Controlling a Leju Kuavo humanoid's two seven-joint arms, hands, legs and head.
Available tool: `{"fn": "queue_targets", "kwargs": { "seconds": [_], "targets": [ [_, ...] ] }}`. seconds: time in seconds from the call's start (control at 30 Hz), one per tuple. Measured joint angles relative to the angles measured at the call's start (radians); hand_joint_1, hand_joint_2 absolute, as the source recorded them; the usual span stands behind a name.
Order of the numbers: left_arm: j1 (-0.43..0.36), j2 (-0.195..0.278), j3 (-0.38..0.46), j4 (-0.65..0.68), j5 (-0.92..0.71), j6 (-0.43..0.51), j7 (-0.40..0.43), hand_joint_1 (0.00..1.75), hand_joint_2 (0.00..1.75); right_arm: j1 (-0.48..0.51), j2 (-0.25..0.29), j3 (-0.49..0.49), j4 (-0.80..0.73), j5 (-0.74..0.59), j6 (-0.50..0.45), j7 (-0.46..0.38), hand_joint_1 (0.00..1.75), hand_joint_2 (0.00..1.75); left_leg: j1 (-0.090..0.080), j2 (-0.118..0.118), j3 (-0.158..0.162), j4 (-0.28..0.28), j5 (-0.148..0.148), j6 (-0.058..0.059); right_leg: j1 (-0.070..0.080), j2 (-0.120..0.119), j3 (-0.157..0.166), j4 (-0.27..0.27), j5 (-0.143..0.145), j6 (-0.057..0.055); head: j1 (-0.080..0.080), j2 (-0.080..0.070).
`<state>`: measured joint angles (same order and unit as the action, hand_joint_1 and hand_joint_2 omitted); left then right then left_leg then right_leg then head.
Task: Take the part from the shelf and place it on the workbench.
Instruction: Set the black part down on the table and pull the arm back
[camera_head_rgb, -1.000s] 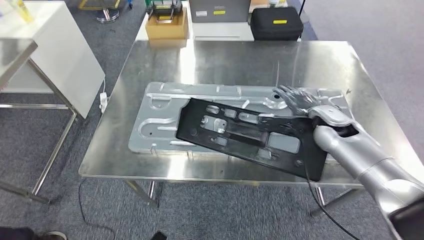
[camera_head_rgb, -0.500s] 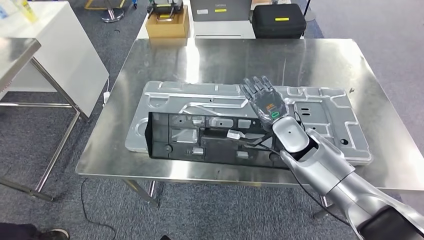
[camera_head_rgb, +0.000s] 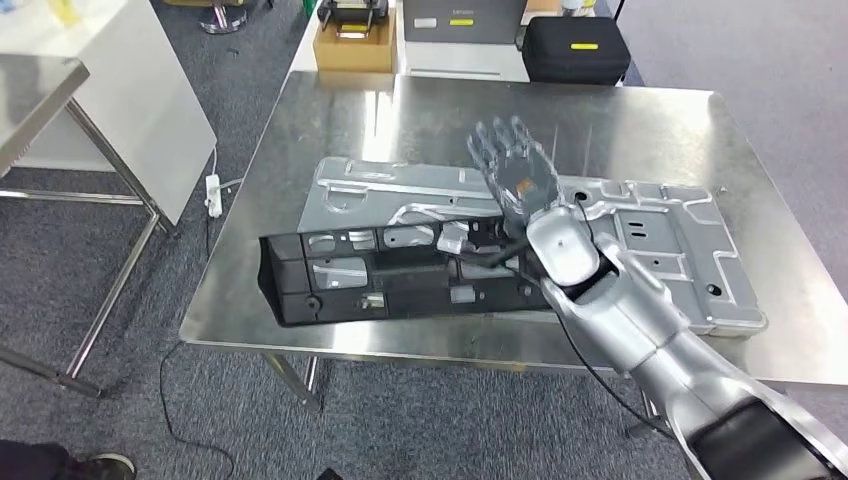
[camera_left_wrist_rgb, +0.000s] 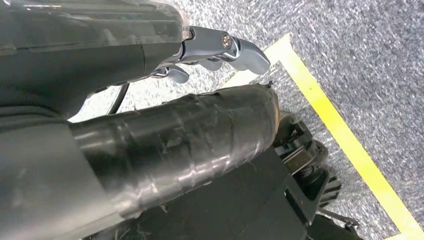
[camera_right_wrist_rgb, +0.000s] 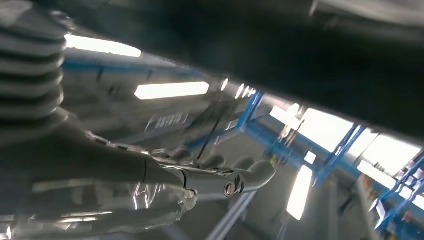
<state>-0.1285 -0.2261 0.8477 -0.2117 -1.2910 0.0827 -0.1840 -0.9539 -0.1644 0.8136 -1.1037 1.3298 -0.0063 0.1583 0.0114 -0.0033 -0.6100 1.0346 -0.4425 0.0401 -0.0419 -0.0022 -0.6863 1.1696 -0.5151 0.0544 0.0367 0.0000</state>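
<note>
Head view: black part (camera_head_rgb: 400, 275) lies lower centre of frame on steel bench (camera_head_rgb: 620, 120), overlapping silver panel (camera_head_rgb: 650, 235), left end just inside bench front edge. Right robot hand (camera_head_rgb: 515, 172) above it at centre, fingers spread, holding nothing. Left robot hand (camera_left_wrist_rgb: 220, 50): state unclear.

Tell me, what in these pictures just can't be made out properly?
- Head view: the right robot hand and its arm cover part of the black part and of the silver panel; whether the part is fully let go is unclear.
- Right wrist view: blurred ceiling lights and beams.
- Left wrist view: the left robot hand is mostly hidden by its own cover; its fingers barely show.
</note>
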Motion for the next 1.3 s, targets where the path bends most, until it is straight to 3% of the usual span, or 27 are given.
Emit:
{"fn": "queue_targets", "kwargs": {
  "seconds": [0.07,0.1,0.13,0.23,0.3,0.33,0.4,0.47,0.57,0.6,0.63,0.67,0.73,0.8,0.9,0.97,1.07,1.1,1.13,1.17,1.23,1.3],
  "targets": [
    [-0.001,0.000,-0.002,0.000,-0.001,-0.001,0.003,0.00,0.00,-0.017,0.016,-0.018,0.020,-0.035,0.018,0.002,0.00,1.75,-0.010,-0.001,-0.001,0.000,0.001,0.010,0.010,0.000,-0.057,0.127,-0.051,-0.008,0.000,0.000],
    [0.000,0.000,-0.002,0.000,-0.001,-0.002,0.004,0.00,0.00,-0.022,0.023,-0.029,0.032,-0.059,0.028,0.005,0.00,1.75,-0.015,-0.002,-0.001,0.000,0.000,0.014,0.016,0.001,-0.070,0.157,-0.054,-0.013,0.000,0.000],
    [0.000,0.000,-0.003,0.000,-0.001,-0.002,0.005,0.00,0.00,-0.028,0.031,-0.043,0.045,-0.088,0.037,0.011,0.00,1.75,-0.021,-0.005,0.000,0.001,0.000,0.016,0.023,0.001,-0.067,0.150,-0.039,-0.022,0.000,0.000],
    [0.000,-0.004,-0.004,0.000,0.002,-0.002,0.007,0.00,0.00,-0.061,0.056,-0.105,0.088,-0.175,0.050,0.041,0.00,1.75,-0.037,-0.010,-0.001,0.003,0.000,0.019,0.045,0.001,0.014,-0.023,0.048,-0.062,-0.002,0.000],
    [-0.001,-0.008,-0.006,0.000,0.005,0.000,0.009,0.00,0.00,-0.096,0.069,-0.149,0.121,-0.220,0.051,0.064,0.00,1.75,-0.039,-0.010,-0.006,0.005,0.001,0.017,0.055,0.001,0.050,-0.103,0.069,-0.079,-0.005,0.000],
    [-0.001,-0.010,-0.007,0.000,0.006,0.000,0.010,0.00,0.00,-0.113,0.073,-0.169,0.142,-0.241,0.051,0.074,0.00,1.75,-0.038,-0.010,-0.008,0.004,0.002,0.014,0.057,0.000,0.054,-0.111,0.067,-0.081,-0.006,0.000],
    [0.000,-0.010,-0.008,0.000,0.008,0.001,0.013,0.00,0.00,-0.146,0.075,-0.206,0.186,-0.277,0.050,0.091,0.00,1.75,-0.037,-0.011,-0.005,0.001,0.002,0.007,0.054,-0.002,0.062,-0.128,0.074,-0.081,-0.005,0.000],
    [0.003,-0.010,-0.008,0.000,0.008,0.002,0.016,0.00,0.00,-0.177,0.075,-0.238,0.222,-0.298,0.049,0.101,0.00,1.75,-0.037,-0.010,-0.015,0.029,-0.021,-0.007,0.042,-0.005,0.073,-0.148,0.083,-0.082,-0.006,0.000],
    [0.004,-0.009,-0.009,0.000,0.009,0.004,0.016,0.00,0.00,-0.204,0.075,-0.268,0.262,-0.311,0.050,0.106,0.00,1.75,-0.018,-0.006,-0.086,0.187,-0.099,-0.035,0.032,-0.007,0.079,-0.157,0.086,-0.082,-0.008,0.000],
    [0.004,-0.009,-0.009,0.000,0.010,0.004,0.016,0.00,0.00,-0.209,0.075,-0.275,0.277,-0.314,0.053,0.106,0.00,1.75,-0.010,-0.006,-0.109,0.233,-0.111,-0.043,0.030,-0.007,0.079,-0.156,0.086,-0.081,-0.008,0.000],
    [0.004,-0.008,-0.009,0.000,0.010,0.004,0.016,0.00,0.00,-0.216,0.075,-0.282,0.292,-0.315,0.059,0.106,0.00,1.75,-0.003,-0.004,-0.119,0.249,-0.106,-0.051,0.026,-0.007,0.079,-0.154,0.085,-0.078,-0.008,0.000],
    [0.004,-0.008,-0.009,0.000,0.011,0.004,0.016,0.00,0.00,-0.227,0.075,-0.288,0.309,-0.315,0.073,0.105,0.00,1.75,0.003,-0.003,-0.111,0.227,-0.083,-0.058,0.021,-0.006,0.079,-0.150,0.082,-0.073,-0.008,0.000],
    [0.005,-0.008,-0.008,0.000,0.012,0.005,0.016,0.00,0.00,-0.262,0.073,-0.296,0.339,-0.313,0.106,0.105,0.00,1.75,0.012,-0.002,-0.053,0.103,-0.016,-0.069,0.013,-0.006,0.079,-0.140,0.075,-0.060,-0.008,0.000],
    [0.005,-0.007,-0.008,0.000,0.015,0.005,0.015,0.00,0.00,-0.296,0.069,-0.301,0.361,-0.309,0.130,0.103,0.00,1.75,0.012,-0.001,-0.010,0.009,0.013,-0.064,0.012,-0.005,0.075,-0.134,0.071,-0.044,-0.008,0.000],
    [0.004,-0.006,-0.008,0.000,0.020,0.007,0.014,0.00,0.00,-0.316,0.065,-0.304,0.382,-0.312,0.136,0.095,0.00,1.75,0.007,-0.002,-0.004,-0.010,0.013,-0.037,0.014,-0.004,0.074,-0.140,0.075,-0.023,-0.008,0.000],
    [0.003,-0.006,-0.008,0.000,0.024,0.008,0.011,0.00,0.00,-0.320,0.061,-0.309,0.389,-0.327,0.121,0.078,0.00,1.75,0.009,-0.001,0.001,-0.019,0.019,-0.019,0.011,-0.004,0.064,-0.116,0.054,-0.016,-0.008,0.000],
    [0.004,-0.006,-0.008,0.000,0.036,0.011,0.002,0.00,0.00,-0.310,0.050,-0.322,0.381,-0.387,0.076,0.026,0.00,1.75,0.005,0.000,0.003,-0.024,0.021,-0.002,0.013,-0.002,-0.017,0.059,-0.032,-0.015,-0.007,0.000],
    [0.006,-0.006,-0.008,0.000,0.041,0.014,-0.002,0.00,0.00,-0.294,0.042,-0.330,0.367,-0.419,0.061,0.005,0.00,1.75,0.003,-0.001,0.003,-0.023,0.021,0.000,0.015,-0.001,-0.043,0.113,-0.047,-0.015,-0.007,0.000],
    [0.009,-0.006,-0.007,0.000,0.047,0.016,-0.007,0.00,0.00,-0.271,0.033,-0.341,0.343,-0.456,0.044,-0.019,0.00,1.75,0.001,-0.002,0.003,-0.022,0.020,0.002,0.017,-0.001,-0.056,0.136,-0.045,-0.017,-0.007,0.000],
    [0.013,-0.006,-0.005,0.000,0.054,0.018,-0.012,0.00,0.00,-0.244,0.023,-0.352,0.313,-0.494,0.024,-0.043,0.00,1.75,0.000,-0.004,0.003,-0.020,0.019,0.003,0.019,-0.001,-0.051,0.121,-0.024,-0.020,-0.007,0.000],
    [0.019,-0.005,-0.001,0.000,0.063,0.023,-0.022,0.00,0.00,-0.176,0.002,-0.375,0.228,-0.556,-0.038,-0.098,0.00,1.75,-0.004,-0.007,0.004,-0.016,0.015,0.002,0.022,-0.001,0.004,-0.004,0.040,-0.031,-0.007,0.000],
    [0.024,-0.006,0.003,0.000,0.072,0.032,-0.033,0.00,0.00,-0.075,-0.018,-0.405,0.108,-0.609,-0.132,-0.169,0.00,1.75,-0.008,-0.010,0.004,-0.013,0.011,-0.004,0.031,-0.003,0.057,-0.114,0.075,-0.042,-0.007,0.000]
  ]
}}
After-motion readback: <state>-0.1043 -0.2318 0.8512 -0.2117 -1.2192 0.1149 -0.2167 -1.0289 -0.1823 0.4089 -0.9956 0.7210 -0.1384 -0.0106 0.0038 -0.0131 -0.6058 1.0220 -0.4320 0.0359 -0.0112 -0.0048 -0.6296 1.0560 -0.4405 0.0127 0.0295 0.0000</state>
